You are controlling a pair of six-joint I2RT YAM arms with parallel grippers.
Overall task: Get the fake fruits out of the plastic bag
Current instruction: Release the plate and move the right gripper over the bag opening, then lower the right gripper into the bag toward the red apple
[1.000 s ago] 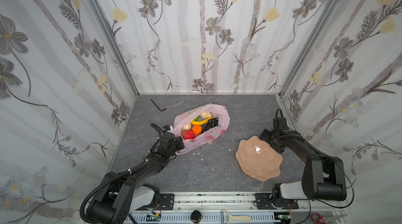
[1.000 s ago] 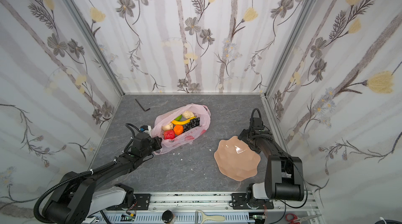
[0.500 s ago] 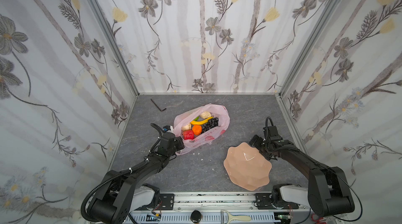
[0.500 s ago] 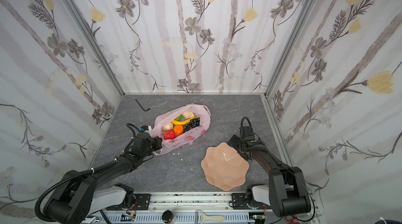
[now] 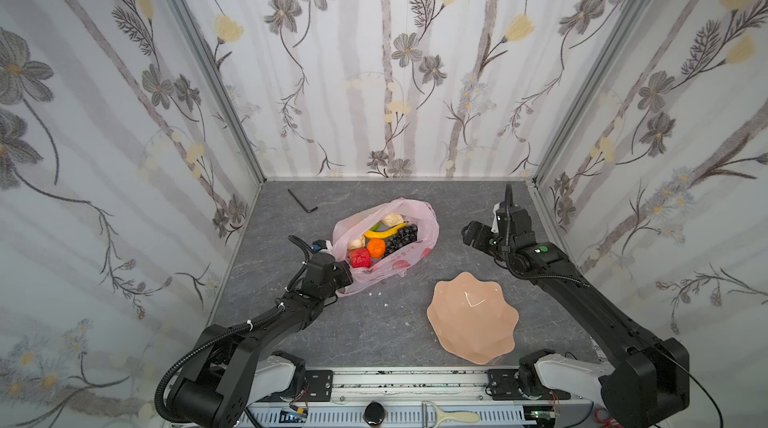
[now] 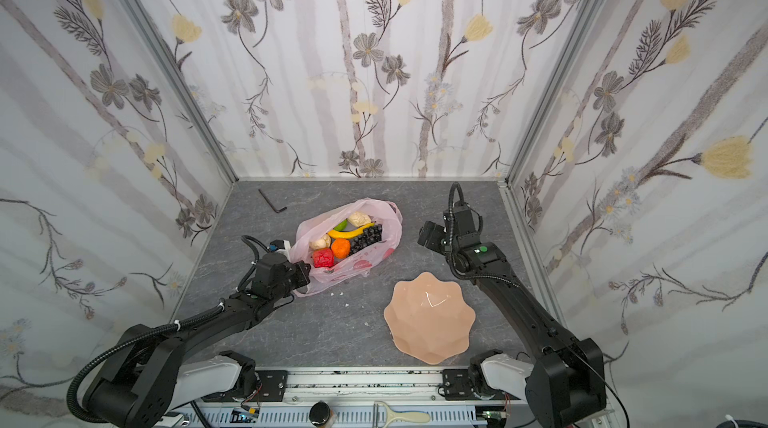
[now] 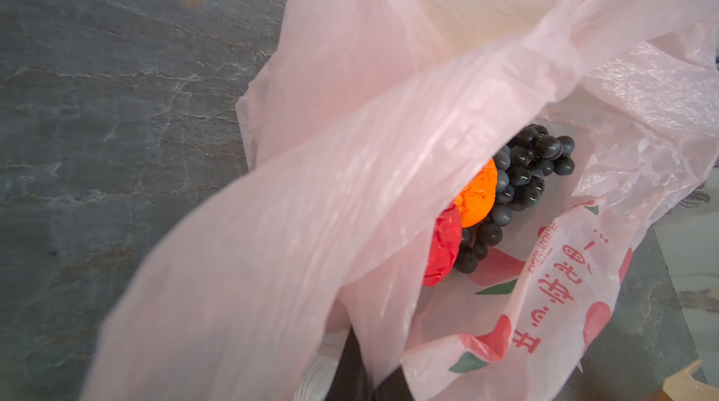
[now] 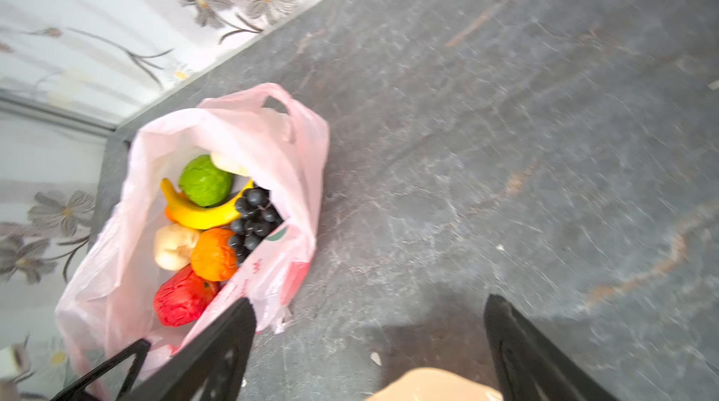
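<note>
**Bench check: one side pinched, one side wide**

Found thin translucent pale-pink plastic bag (image 5: pixel 405 260) with red prints lying mouth-up mid-table on grey stone-look tabletop (image 5: pixel 374 334). Logged inside it glossy fake fruits (image 5: pixel 376 247): yellow banana (image 8: pixel 198 216), dark grape bunch (image 8: pixel 255 220), plus red, orange, green and beige lumps. Saw left gripper (image 5: pixel 341 278) clamped tight on plastic bag film at bag's 7 o'clock. Saw right gripper (image 8: pixel 369 340) at bag's 3 o'clock, jaws wide, nothing between. Noted peach scalloped dish (image 5: pixel 473 318) at 5 o'clock, apart from bag; black L-shaped hex key (image 5: pixel 302 201) at 11 o'clock.
</note>
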